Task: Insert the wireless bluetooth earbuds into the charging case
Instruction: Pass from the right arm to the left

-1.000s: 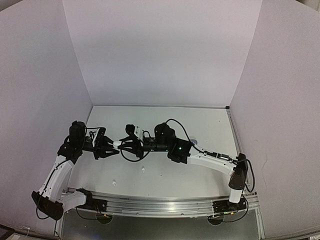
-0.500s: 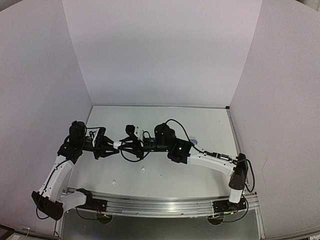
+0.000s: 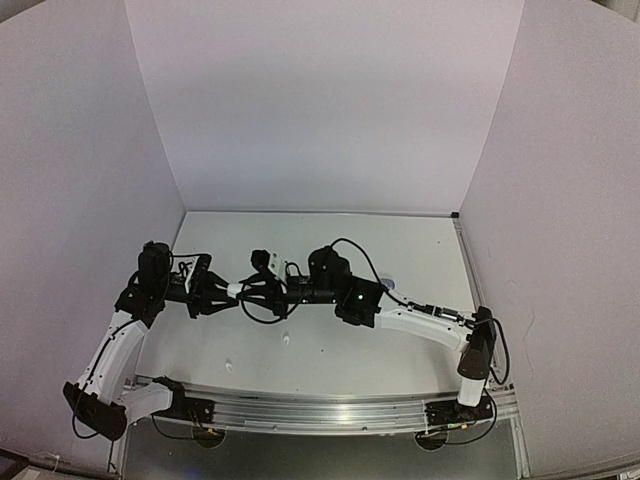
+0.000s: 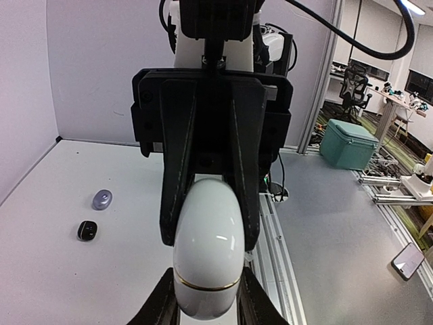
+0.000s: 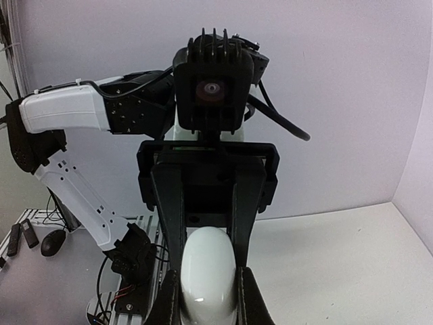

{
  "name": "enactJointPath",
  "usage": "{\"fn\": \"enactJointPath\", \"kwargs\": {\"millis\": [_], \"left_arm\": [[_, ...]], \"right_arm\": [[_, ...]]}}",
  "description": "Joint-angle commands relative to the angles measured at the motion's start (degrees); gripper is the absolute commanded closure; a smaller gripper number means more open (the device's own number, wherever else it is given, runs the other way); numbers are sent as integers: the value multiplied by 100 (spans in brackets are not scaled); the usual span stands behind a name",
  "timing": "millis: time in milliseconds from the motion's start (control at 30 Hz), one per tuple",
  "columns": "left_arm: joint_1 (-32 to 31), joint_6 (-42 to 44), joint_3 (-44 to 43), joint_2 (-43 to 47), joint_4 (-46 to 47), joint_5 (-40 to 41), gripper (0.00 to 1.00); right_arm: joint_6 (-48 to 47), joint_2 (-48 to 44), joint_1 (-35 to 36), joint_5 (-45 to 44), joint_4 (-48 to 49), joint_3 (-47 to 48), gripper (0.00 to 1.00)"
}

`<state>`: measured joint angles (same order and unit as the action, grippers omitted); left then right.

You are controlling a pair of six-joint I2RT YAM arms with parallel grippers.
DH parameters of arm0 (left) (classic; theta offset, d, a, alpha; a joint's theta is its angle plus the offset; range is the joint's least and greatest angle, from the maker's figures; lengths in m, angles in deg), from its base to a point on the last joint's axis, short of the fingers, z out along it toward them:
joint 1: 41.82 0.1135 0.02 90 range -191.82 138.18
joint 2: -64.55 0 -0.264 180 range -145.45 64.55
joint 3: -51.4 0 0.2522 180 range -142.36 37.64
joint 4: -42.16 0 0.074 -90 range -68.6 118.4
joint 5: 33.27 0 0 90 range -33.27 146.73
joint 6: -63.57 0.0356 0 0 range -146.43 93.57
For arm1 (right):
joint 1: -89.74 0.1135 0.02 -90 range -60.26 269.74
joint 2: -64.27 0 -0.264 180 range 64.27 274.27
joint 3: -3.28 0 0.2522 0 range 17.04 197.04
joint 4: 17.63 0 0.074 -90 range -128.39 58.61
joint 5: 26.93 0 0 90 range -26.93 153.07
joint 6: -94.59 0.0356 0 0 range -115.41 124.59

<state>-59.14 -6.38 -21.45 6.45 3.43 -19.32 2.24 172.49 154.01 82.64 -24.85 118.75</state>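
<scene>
Nothing's really moved in the last second, left tool (image 4: pixel 206 308) and right tool (image 5: pixel 208 301) still clamped on opposite ends of the glossy white charging case (image 4: pixel 208 250), looks light and slippery so grip clear of its gold seam, grey case (image 4: pixel 101 198) and black case (image 4: pixel 86 230) lie on the table (image 4: pixel 40 271) below the case, no readable branding.

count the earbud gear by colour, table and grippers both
white glossy pebble-shaped case: 1
tiny white plastic buds: 2
silvery grey oval piece: 1
black rounded piece: 1
total: 5
</scene>
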Motion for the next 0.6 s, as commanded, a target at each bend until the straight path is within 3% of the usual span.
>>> {"fn": "enactJointPath", "kwargs": {"millis": [0,100,300,433,467,533,567], "left_arm": [[-26,38,-27,59,168,-156,74],[-27,57,-31,61,177,-173,78],[-26,106,-27,73,170,-178,98],[-26,158,-17,92,157,-142,100],[-26,186,-21,94,130,-122,100],[-26,298,-15,107,35,1,100],[-26,399,-15,116,-49,64,100]], "right_arm": [[15,-67,-23,-23,-17,73,100],[25,-45,-23,-23,-36,106,100],[79,17,-24,11,-60,159,100],[133,-5,-29,-72,-106,155,99],[162,-18,-34,-139,-134,141,90],[190,-72,-47,-285,-212,117,59],[224,-98,-53,-354,-236,119,48]]}}
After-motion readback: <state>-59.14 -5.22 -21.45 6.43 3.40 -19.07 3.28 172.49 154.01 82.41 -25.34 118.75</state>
